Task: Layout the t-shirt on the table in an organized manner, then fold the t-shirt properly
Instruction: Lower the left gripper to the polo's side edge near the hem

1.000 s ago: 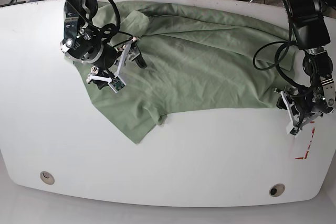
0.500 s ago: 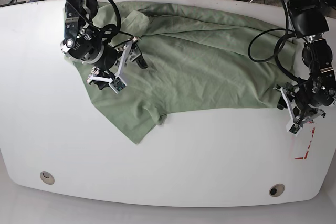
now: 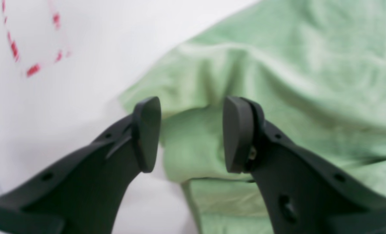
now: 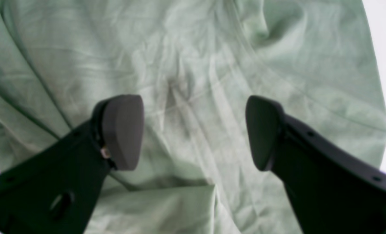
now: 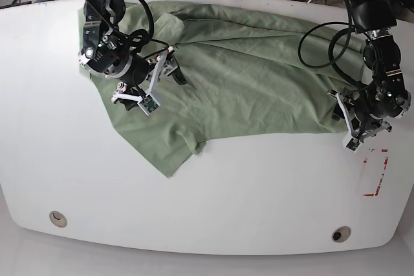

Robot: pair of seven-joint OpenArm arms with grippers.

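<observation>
Sprawling across the far half of the white bench (image 5: 213, 192), the sage-green t-shirt (image 5: 246, 82) lies rumpled and unfolded, with one pointed corner reaching toward the near edge and a small flap curled over beside it. Its wide body runs from the far left of the base view to the right side, where its edge ends close to the left tool (image 5: 358, 123). That tool hangs low just off the cloth's right edge; in the left wrist view its dark fingers (image 3: 147, 133) stand spread, with a folded lip of green fabric lying between and beyond them, and nothing is pinched. Red tape marks (image 5: 378, 176) sit on the bare bench near it, closer to the front edge. Over the shirt's left part, the right tool (image 5: 158, 82) hovers above creased cloth; the right wrist view shows its fingers (image 4: 123, 130) set wide apart, nothing gripped, wrinkles and a seam running beneath them. Two round cable holes (image 5: 57, 218) lie near the bench's front edge.
</observation>
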